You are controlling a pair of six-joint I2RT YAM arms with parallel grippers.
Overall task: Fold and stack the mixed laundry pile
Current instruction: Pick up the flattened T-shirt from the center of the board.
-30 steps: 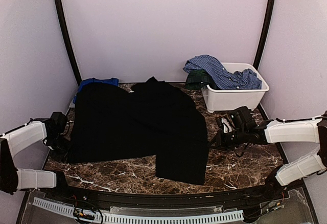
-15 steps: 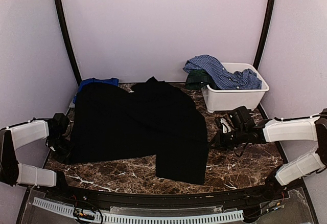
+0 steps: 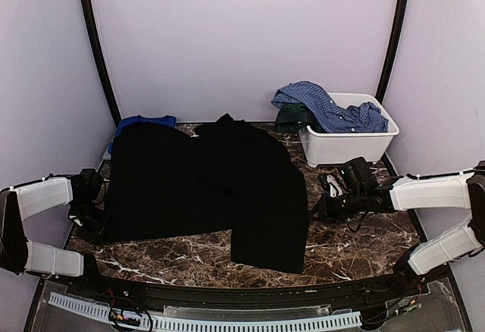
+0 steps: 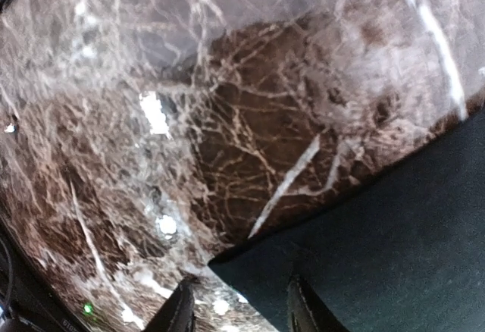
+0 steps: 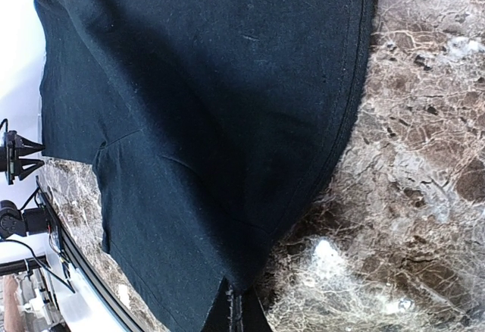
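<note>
You see a brown marble table with white veins. Pale lilac walls stand all around it, and two thin black poles curve up the back corners.

A white plastic bin, shaped like a box, sits at the far right of the table. A blue checked shirt is heaped in the bin and hangs over its left rim. A dark green piece peeks out under the shirt at the bin's left end. You cannot tell what else is in the bin.

The large black garment lies spread flat just left of the bin and a bit nearer to the arms. Its long way runs across the table, from far off on the left to close by the bin. A small peak on it points at the back wall. One wide flap points at the near edge of the table, below and left of the bin. A royal-blue tee shows past the garment's far corner, well to the left of the bin.

Your left gripper is far from the bin, at the garment's near left corner. Its fingers stand apart, with the cloth's corner lying loose between them. Your right gripper is just in front of the bin, low by the table. It is closed tight and pinches the garment's right edge.
</note>
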